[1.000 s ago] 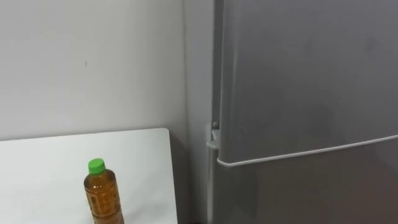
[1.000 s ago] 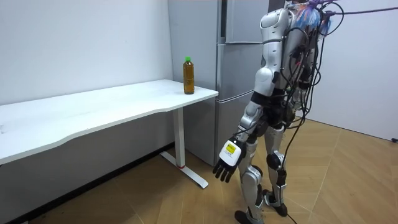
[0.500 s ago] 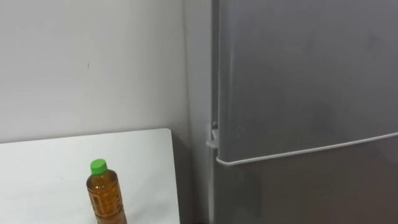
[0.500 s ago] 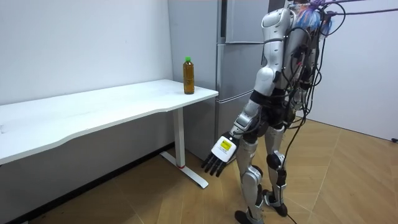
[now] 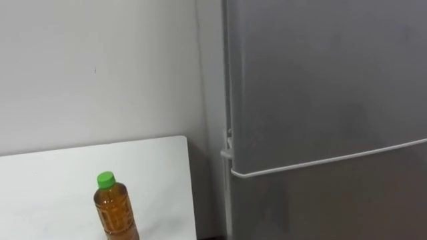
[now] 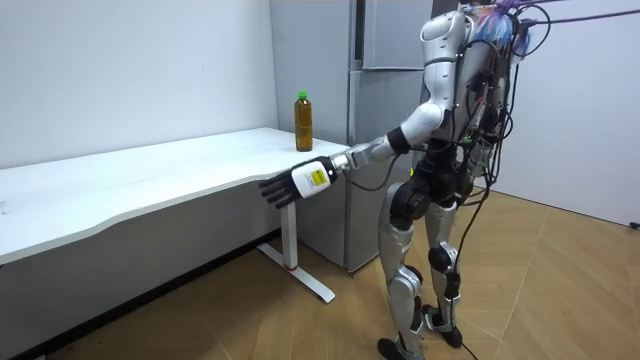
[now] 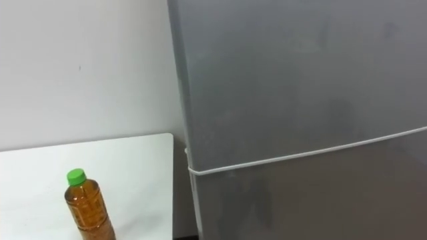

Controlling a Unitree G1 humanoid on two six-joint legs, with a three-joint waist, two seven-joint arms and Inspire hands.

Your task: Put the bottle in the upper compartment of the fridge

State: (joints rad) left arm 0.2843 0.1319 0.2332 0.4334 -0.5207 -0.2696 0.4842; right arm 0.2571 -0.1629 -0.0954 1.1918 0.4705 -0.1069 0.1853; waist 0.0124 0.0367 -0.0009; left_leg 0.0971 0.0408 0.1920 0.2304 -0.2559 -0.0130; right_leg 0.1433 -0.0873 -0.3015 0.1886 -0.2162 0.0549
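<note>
Left eye view: find bottle [image 5: 115, 210] standing upright on table [image 5: 53, 180], green cap up, long axis vertical, beside closed fridge [image 5: 320, 100].
Room view: find left hand [image 6: 290, 187] held out flat, fingers straight, empty, at table's front edge; place bottle beyond and above it, well apart. Judge step as reach for bottle. Need next to raise hand over tabletop and wrap bottle's body.
Right eye view: confirm bottle upright, untouched.

The table [image 5: 47, 183] stands just left of the fridge [image 5: 320, 100], both against the wall [image 5: 100, 67]. The bottle [image 5: 115, 210] stands on the table's end nearest the fridge; the left hand [image 6: 290, 187] hangs before that end.
</note>
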